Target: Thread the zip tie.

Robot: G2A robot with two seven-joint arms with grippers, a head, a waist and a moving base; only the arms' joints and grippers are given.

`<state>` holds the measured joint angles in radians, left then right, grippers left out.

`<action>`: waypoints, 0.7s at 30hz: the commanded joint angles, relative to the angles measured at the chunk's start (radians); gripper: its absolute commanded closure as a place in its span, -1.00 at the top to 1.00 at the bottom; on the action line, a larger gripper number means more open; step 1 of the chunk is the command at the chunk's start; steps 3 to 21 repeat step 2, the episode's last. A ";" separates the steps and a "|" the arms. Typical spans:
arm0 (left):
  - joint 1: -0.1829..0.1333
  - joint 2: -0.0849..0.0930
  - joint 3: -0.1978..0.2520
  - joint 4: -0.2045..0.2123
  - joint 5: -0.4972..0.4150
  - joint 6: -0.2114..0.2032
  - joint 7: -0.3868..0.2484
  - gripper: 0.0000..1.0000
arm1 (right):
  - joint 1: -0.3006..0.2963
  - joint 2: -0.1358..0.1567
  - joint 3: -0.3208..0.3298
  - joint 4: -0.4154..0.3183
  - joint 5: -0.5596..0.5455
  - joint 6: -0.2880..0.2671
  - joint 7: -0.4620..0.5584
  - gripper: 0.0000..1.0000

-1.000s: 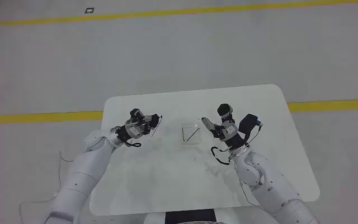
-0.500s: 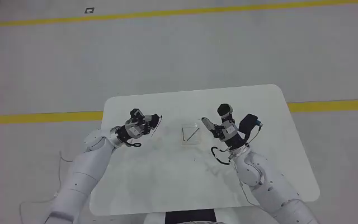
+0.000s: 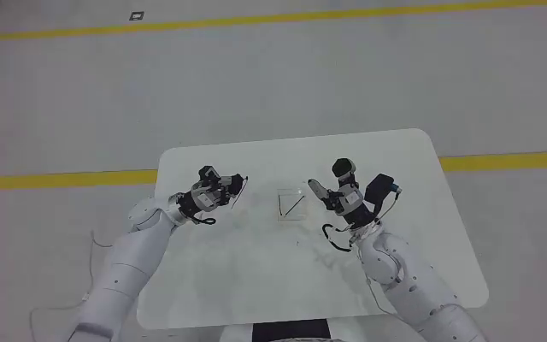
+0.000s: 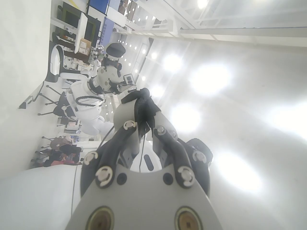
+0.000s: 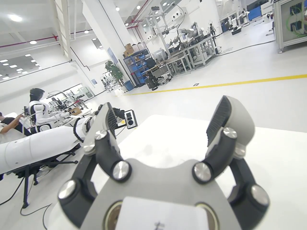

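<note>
My left gripper hovers over the left part of the white table, shut on a thin black zip tie. In the left wrist view the tie's strand runs down between the closed fingertips of that gripper. A second black zip tie lies diagonally in a small clear tray at the table's middle. Just right of the tray, my right gripper is open and holds nothing. Its ribbed pads stand wide apart in the right wrist view, the right gripper pointing across the table.
The table's near edge and right half are bare white surface. A yellow floor line passes behind the table. The left arm shows off to one side in the right wrist view.
</note>
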<state>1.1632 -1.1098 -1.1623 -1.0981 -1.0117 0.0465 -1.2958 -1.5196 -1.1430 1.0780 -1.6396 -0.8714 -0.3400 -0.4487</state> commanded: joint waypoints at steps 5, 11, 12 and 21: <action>0.000 0.000 0.000 0.000 0.000 0.000 0.000 -1.00 | 0.000 0.000 0.000 0.000 0.000 0.000 0.000 1.00; 0.000 0.000 0.000 0.000 0.000 0.000 0.000 -1.00 | 0.000 0.000 0.000 0.000 0.000 0.000 0.000 1.00; 0.000 0.000 0.000 0.000 0.000 0.000 0.000 -1.00 | 0.000 0.000 0.000 0.000 0.000 0.000 0.000 1.00; 0.000 0.000 0.000 0.000 0.000 0.000 0.000 -1.00 | 0.000 0.000 0.000 0.000 0.000 0.000 0.000 1.00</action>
